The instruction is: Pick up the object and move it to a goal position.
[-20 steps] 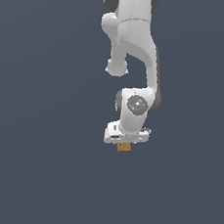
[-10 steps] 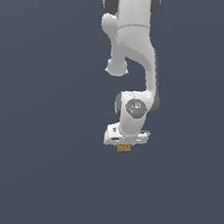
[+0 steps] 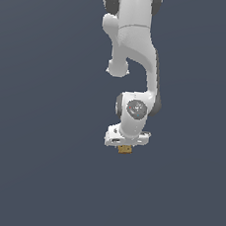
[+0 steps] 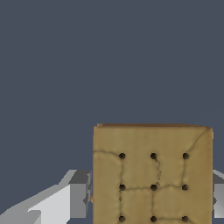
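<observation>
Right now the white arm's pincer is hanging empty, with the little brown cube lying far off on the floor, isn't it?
Not quite. The pincer is not empty: the brown cube sits between its fingers, right under the white arm. The exterior view shows it tucked beneath the pincer, and the wrist view shows the cube close up with a grey finger against its side.

The claw (image 3: 126, 145) with the cube (image 3: 125, 149) stayed in about the same place.
</observation>
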`<state>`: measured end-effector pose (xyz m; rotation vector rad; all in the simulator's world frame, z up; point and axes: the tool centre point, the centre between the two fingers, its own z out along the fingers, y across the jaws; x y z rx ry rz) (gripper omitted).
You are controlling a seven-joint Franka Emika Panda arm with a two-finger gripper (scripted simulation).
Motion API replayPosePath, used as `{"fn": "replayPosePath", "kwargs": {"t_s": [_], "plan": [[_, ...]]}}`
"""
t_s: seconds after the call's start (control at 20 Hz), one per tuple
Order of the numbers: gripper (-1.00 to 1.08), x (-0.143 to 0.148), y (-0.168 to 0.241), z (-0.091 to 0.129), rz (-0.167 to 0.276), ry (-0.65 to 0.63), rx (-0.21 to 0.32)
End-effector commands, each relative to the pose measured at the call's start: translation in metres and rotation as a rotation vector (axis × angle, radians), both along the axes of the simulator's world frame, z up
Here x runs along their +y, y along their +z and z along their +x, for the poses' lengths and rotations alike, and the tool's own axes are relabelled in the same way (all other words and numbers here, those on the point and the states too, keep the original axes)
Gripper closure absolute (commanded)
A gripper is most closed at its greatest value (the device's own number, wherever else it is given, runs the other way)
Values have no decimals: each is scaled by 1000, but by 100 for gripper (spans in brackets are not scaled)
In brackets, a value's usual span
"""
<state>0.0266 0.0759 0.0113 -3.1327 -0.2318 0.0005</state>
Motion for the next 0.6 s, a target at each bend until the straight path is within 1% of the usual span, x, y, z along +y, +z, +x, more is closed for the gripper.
{"fn": "replayPosePath", "kwargs": {"t_s": [0.0,0.25,0.4,0.55], "plan": [[108,-6,0,0,0,-1,0],[108,-34,2,0,0,-1,0],[108,-60,4,1,0,-1,0],[108,-95,7,1,0,-1,0]]}}
